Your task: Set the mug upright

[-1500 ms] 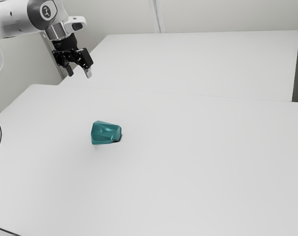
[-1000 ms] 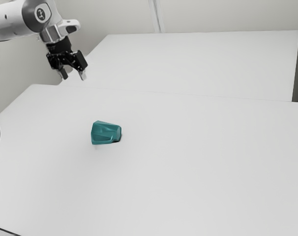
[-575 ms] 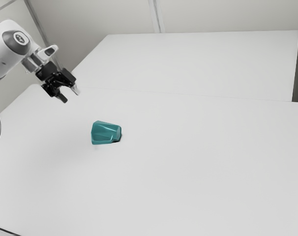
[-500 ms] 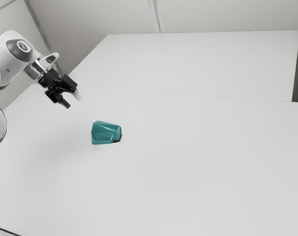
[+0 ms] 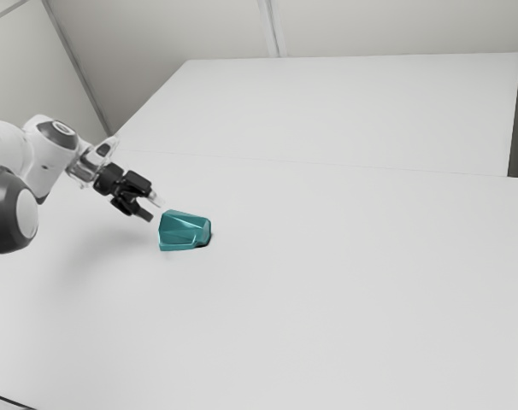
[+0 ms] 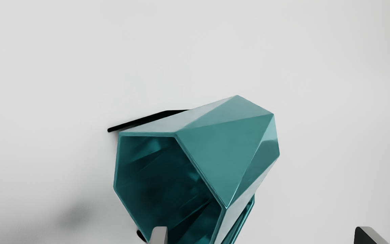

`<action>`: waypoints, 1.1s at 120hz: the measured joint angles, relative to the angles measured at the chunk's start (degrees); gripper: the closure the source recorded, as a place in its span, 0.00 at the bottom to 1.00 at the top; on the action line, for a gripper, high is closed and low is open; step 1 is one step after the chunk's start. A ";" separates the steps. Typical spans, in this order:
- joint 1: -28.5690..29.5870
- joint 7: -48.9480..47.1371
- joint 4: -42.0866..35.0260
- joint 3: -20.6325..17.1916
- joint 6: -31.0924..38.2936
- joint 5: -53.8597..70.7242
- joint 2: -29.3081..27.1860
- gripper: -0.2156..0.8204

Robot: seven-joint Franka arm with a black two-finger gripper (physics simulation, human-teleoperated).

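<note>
My gripper [image 5: 154,210] hangs just beside the teal faceted mug [image 5: 184,231], on the side toward the exterior view's left, fingers apart. The mug lies on its side on the white table. In the wrist view the mug [image 6: 225,145] shows its dark open mouth facing my hand, and a bit of its handle lies low, partly hidden by the body. My gripper [image 6: 261,235] is open there, one fingertip in front of the mouth's rim and the other well off past the mug. Nothing is held between them.
The white table [image 5: 327,290] spreads around the mug. Behind it stands a second white surface [image 5: 344,111], with pale walls beyond. A thin dark line [image 5: 9,400] crosses the near corner at the exterior view's left.
The arm first drew back toward the exterior view's left, then came down and forward, bringing my gripper close to the mug. The mug has not moved.
</note>
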 joint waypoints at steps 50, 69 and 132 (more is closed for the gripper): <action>-0.33 7.32 -6.12 -0.55 3.82 -9.01 0.43 0.22; -0.42 9.00 -6.65 -0.68 4.30 -9.96 0.39 0.48; -0.94 12.54 -6.68 -1.16 4.24 -11.28 -1.27 0.93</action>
